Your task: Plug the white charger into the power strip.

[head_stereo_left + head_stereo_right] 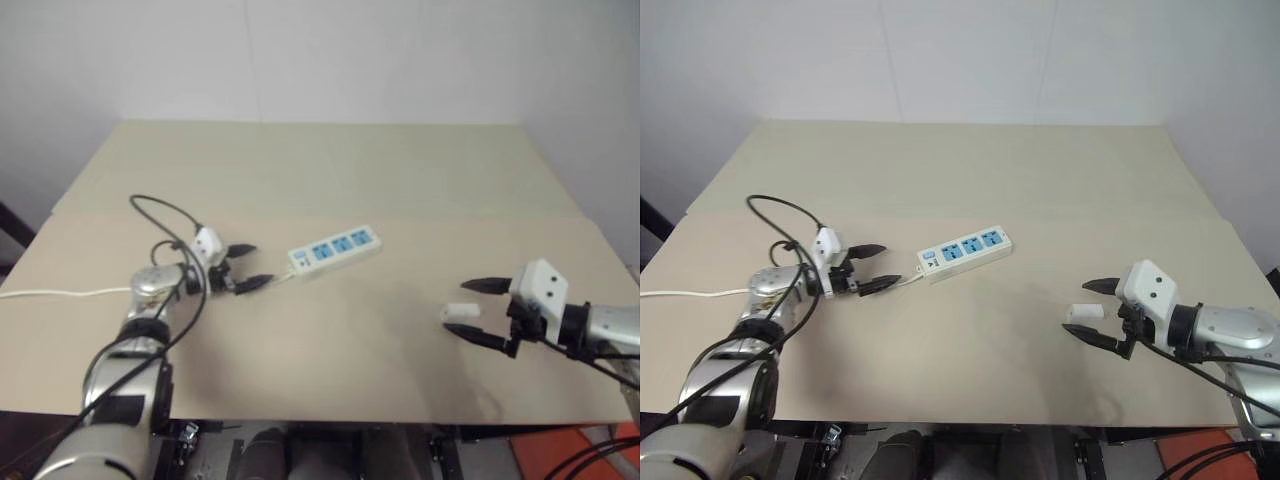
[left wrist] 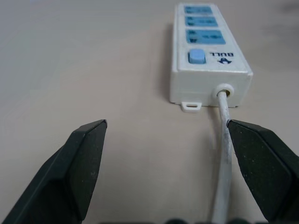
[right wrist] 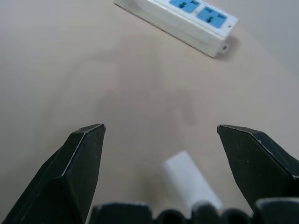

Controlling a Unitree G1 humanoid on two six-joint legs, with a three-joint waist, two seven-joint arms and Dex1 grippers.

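I see the power strip (image 1: 335, 249) lying flat on the tan surface (image 1: 330, 170), its three blue sockets facing up. At its switch end my left gripper (image 1: 246, 266) has its fingers spread wide, holding nothing, and the strip's white cord (image 2: 223, 154) runs between them. Well away from the strip's far end, the white charger (image 1: 459, 312) lies on the surface between the wide-open fingers of my right gripper (image 1: 476, 311), not gripped.

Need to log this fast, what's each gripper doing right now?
Left gripper: open, empty, by the power strip.
Right gripper: open, jaws either side of the white charger, not gripping.
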